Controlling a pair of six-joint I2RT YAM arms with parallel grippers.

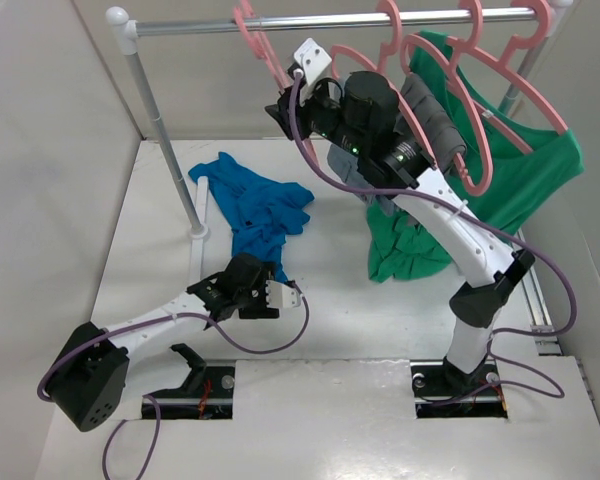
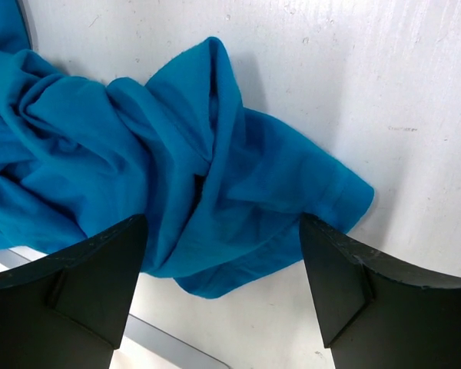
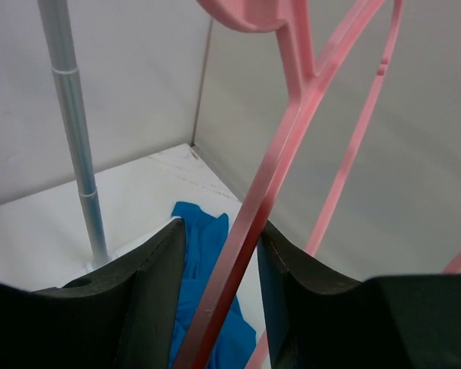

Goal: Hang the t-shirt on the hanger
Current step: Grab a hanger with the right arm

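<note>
Left gripper (image 2: 223, 227): we see jaws wide, empty, over crumpled t-shirt (image 2: 100, 154).
Right gripper (image 3: 220, 224): jaws close around hanger (image 3: 292, 131) bar; we cannot tell contact.

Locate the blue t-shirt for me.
The t-shirt lies crumpled on the table, top view left of centre, beside the rack pole, by the open left gripper.

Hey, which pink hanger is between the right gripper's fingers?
The leftmost hanger on the rail, empty; the other three hang further right, by the green shirt.
</note>
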